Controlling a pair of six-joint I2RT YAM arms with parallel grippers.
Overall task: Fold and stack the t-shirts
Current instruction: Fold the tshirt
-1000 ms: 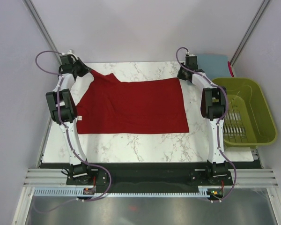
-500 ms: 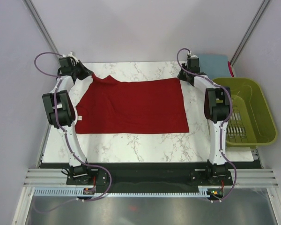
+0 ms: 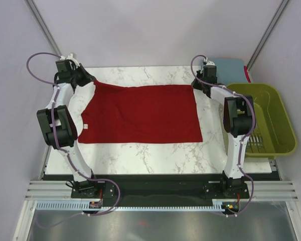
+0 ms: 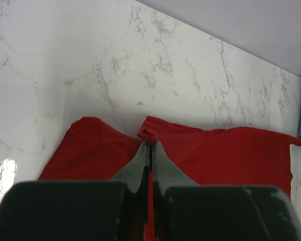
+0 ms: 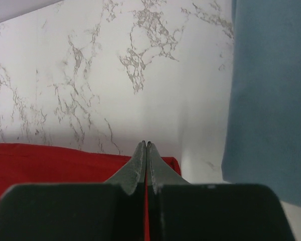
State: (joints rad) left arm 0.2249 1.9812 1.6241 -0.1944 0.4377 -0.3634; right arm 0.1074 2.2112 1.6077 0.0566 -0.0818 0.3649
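The dark red t-shirt (image 3: 140, 113) lies spread flat on the marble table (image 3: 150, 153). My left gripper (image 3: 90, 80) is at its far left corner, shut on a pinch of red cloth (image 4: 148, 133) that pokes out past the fingertips. My right gripper (image 3: 196, 84) is at the far right corner, shut on the red hem (image 5: 173, 165), with cloth showing between its jaws. The slate blue-grey t-shirt (image 3: 229, 66) lies folded at the back right of the table, just right of my right gripper; it also shows in the right wrist view (image 5: 271, 100).
An olive-green slatted basket (image 3: 283, 120) stands on the table's right end, close beside my right arm. Grey walls close in at the back and on both sides. Bare marble runs along the near edge in front of the shirt.
My left gripper has moved left and up with the red corner, drawing the shirt's far edge out straight. My right gripper has shifted slightly up and right with its corner.
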